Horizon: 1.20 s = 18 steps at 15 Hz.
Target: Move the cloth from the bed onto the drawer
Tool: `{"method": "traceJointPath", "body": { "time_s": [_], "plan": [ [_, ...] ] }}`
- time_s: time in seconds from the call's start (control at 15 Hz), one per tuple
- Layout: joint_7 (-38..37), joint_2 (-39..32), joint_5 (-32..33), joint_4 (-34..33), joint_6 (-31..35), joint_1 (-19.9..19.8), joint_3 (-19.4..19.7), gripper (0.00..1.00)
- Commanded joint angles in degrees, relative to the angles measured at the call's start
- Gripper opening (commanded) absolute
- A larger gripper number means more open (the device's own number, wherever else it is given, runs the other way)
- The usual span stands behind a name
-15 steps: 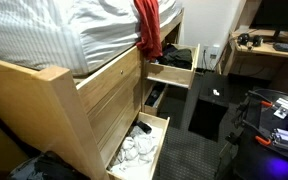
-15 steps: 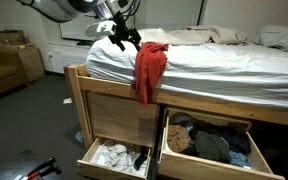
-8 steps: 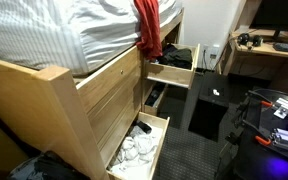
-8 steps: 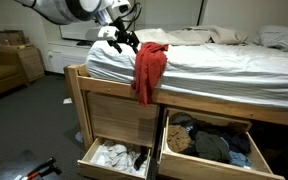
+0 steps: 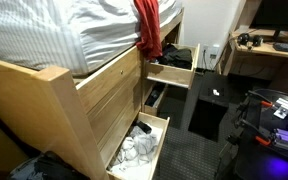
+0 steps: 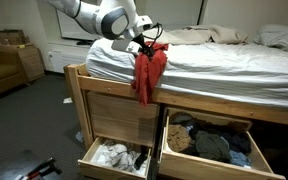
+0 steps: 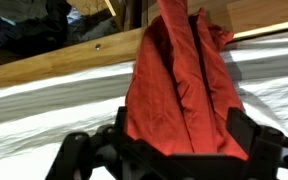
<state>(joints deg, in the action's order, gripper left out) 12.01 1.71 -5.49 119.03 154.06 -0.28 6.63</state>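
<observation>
A red cloth [image 6: 149, 68] drapes over the edge of the bed [image 6: 112, 108] and hangs down its wooden side. The claw [image 6: 144, 43] sits at the cloth's top end on the bed, released. Its jaws are spread wide with fabric between them, gripping nothing.

Risks: closing could also pinch the striped bedding [image 6: 224, 70] and drag it. A shallow bite could let the limp cloth slide to the floor.

Count: one cloth, one claw, two open drawers [image 6: 109, 174] under the bed.

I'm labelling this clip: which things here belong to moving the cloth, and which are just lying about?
Job: red cloth, bed, open drawers, gripper.
Lying about: clothes in the drawers, black cabinet, desk.
</observation>
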Motion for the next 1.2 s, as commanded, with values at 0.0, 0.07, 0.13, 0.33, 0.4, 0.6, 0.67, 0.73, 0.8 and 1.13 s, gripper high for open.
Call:
{"method": "traceJointPath", "body": {
  "time_s": [0.0,0.07,0.13,0.33,0.4,0.6,0.67,0.73,0.8,1.13],
  "plan": [
    [14.7,-11.4,-12.5,-14.5,-4.0,0.6,-1.7,1.00],
    [7.2,-6.3,-6.5,-6.7,-0.5,-1.2,-2.3,1.00],
    [10.4,-8.7,-9.1,-9.7,-1.2,-1.4,-3.2,1.00],
    [11.5,-11.4,-9.9,-13.5,-1.9,-1.4,-4.2,1.00],
    [9.1,-10.5,-8.0,-12.3,-1.7,-0.9,-3.5,1.00],
    [11.8,-16.0,-12.9,-16.3,-1.9,-2.9,-5.8,1.00],
    [12.6,-17.6,-14.5,-17.0,-1.2,-3.5,-6.7,1.00],
    [13.5,-19.6,-16.0,-18.0,-0.7,-4.2,-7.9,1.00],
    [14.0,-21.0,-16.3,-18.6,-0.5,-4.8,-8.8,1.00],
    [10.3,-18.2,-12.6,-15.9,-0.7,-4.6,-8.8,0.75]
  ]
}}
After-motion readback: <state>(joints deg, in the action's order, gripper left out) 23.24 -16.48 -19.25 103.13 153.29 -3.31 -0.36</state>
